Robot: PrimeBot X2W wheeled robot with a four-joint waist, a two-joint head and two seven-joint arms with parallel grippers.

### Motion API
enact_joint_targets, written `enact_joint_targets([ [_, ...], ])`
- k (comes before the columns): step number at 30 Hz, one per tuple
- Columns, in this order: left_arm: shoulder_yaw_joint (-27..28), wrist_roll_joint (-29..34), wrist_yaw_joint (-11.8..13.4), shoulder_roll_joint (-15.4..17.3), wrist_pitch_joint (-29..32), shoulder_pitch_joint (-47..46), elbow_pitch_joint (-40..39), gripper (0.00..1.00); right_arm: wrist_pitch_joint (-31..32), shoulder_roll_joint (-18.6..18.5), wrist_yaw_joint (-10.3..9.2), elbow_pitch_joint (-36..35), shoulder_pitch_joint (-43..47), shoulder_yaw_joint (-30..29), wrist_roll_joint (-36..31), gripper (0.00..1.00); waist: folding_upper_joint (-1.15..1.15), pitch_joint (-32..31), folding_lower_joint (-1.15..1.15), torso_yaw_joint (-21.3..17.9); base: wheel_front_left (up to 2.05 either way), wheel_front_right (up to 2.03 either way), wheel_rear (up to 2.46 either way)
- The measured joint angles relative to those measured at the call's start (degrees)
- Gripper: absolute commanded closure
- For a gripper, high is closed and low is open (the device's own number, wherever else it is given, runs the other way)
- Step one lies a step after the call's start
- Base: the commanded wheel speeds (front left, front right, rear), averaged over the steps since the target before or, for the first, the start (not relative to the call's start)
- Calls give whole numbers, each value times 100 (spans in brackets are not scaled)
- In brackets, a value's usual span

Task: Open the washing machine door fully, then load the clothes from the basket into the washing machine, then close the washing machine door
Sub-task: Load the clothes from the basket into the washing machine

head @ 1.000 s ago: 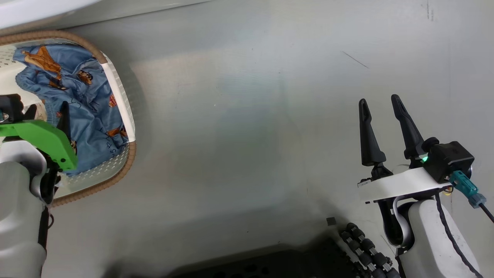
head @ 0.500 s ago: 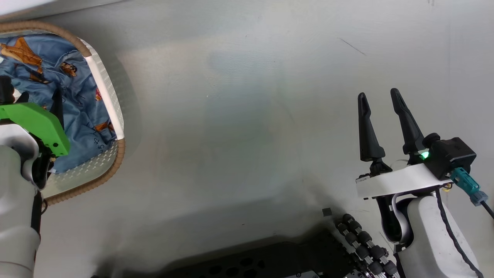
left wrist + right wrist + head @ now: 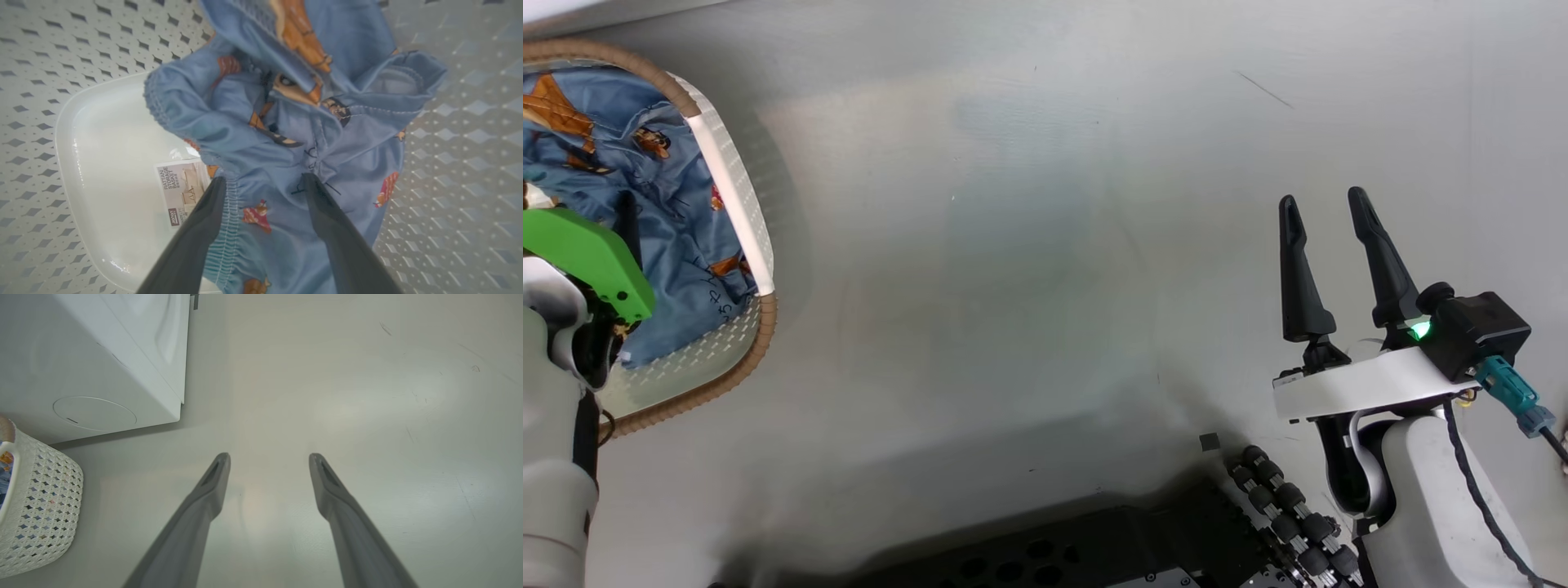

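The basket [image 3: 737,189] stands on the floor at the far left, and its perforated side [image 3: 41,506] also appears in the right wrist view. Inside lie the clothes [image 3: 678,184], a crumpled blue bundle with orange-brown figures [image 3: 286,134]. My left gripper [image 3: 263,179] reaches down into the basket, open, its fingers [image 3: 627,224] straddling a fold of the blue cloth. My right gripper [image 3: 1327,204] hovers open over bare floor, far from the basket. The washing machine [image 3: 122,355] is a white box at the upper left of the right wrist view. Its door is out of view.
Grey floor [image 3: 1029,245] spreads between the basket and my right arm. My own dark base [image 3: 1094,555] lies along the bottom edge. A label [image 3: 182,192] sits on the basket's white bottom beside the cloth.
The head camera has shifted, so the basket sits further left and higher in the picture. My left gripper has moved a little lower into the basket and turned slightly; my right gripper has hardly moved.
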Motion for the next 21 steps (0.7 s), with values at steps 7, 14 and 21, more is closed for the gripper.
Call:
enact_joint_targets([
  [7,27,-19,70,96,76,-232,126,0,0,7,-1,-79,17,69,44,0,0,87,0,-92,0,0,0],
  [14,24,-26,121,89,75,-367,296,0,0,8,-54,-135,87,58,44,0,0,141,0,-153,0,0,0],
  [21,2,-15,172,88,82,-435,445,0,0,9,-56,-191,87,59,44,0,0,172,0,-167,0,0,0],
])
